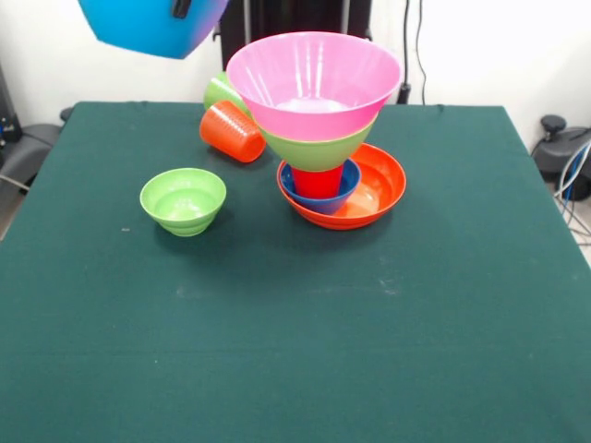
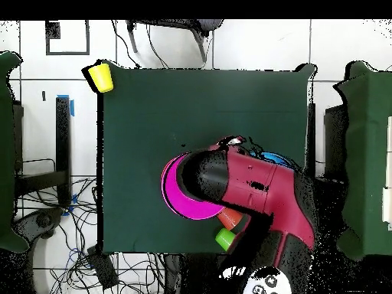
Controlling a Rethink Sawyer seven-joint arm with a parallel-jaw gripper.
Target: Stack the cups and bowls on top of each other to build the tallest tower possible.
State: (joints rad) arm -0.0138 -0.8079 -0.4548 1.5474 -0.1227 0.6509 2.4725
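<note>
On the green surface, the tower stands with the huge pink bowl topmost, over the large green bowl, red cup, small dark blue bowl and wide orange bowl. The large blue bowl hangs high at the upper corner, a dark piece, of the hand, at its rim; the hand pinches it. Best centred squarely over the pink rim before lowering. The small green bowl, orange cup and light green cup wait beside; the yellow cup sits at the surface's corner.
</note>
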